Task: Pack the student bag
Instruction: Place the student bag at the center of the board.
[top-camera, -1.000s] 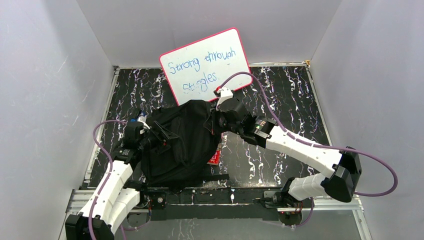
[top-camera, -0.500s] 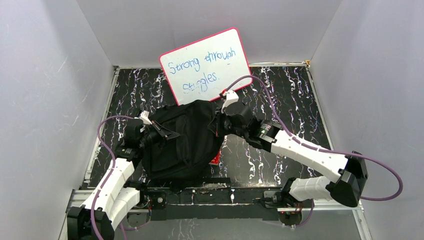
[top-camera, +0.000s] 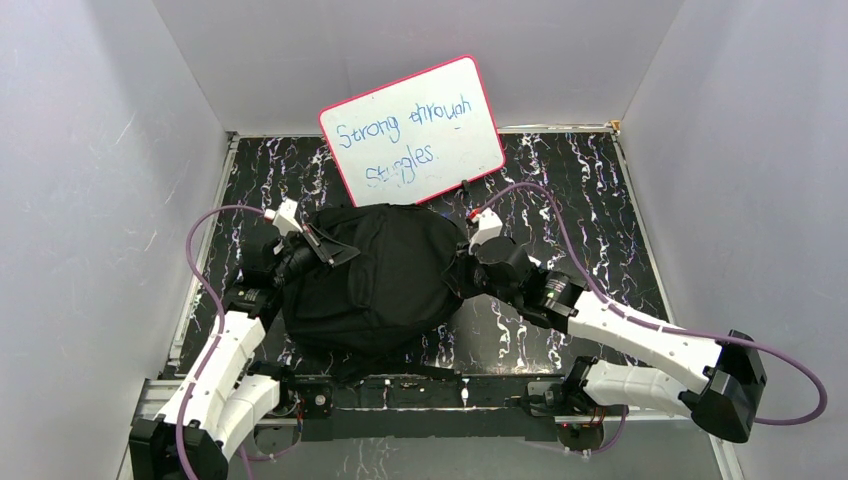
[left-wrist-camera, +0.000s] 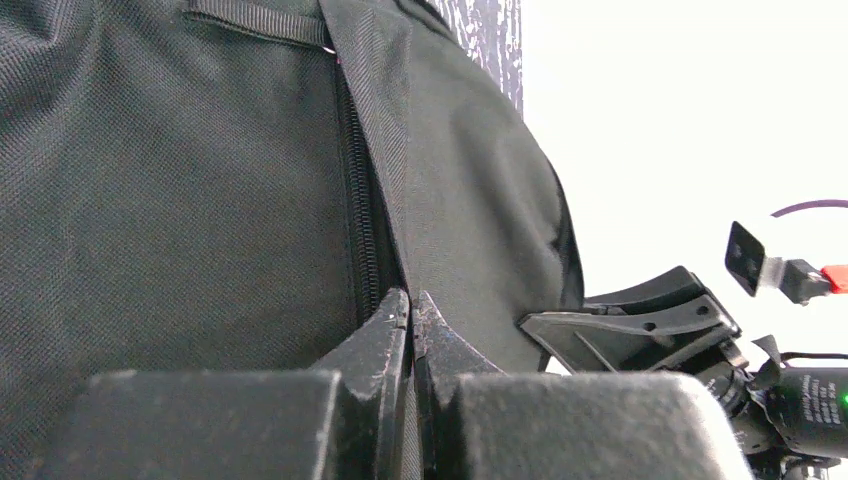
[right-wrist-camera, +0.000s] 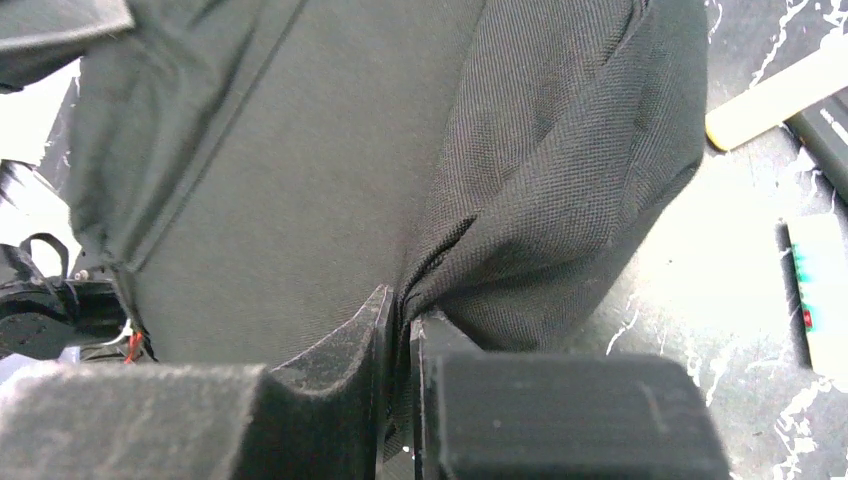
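Top view: high, behind the arms, looking down. 2 wrist views: pressed close against student bag (top-camera: 370, 280), shared by all 3.

Worktop (top-camera: 590, 200) seen from above. I find the student bag (top-camera: 370, 280) filling the near-left and middle, with the left gripper (top-camera: 300, 262) and right gripper (top-camera: 462, 278) pressed against its flanks. A whiteboard (top-camera: 415, 130) blocks the middle of the far edge. Open passage: the far-right corner, the right edge and the far-left corner.
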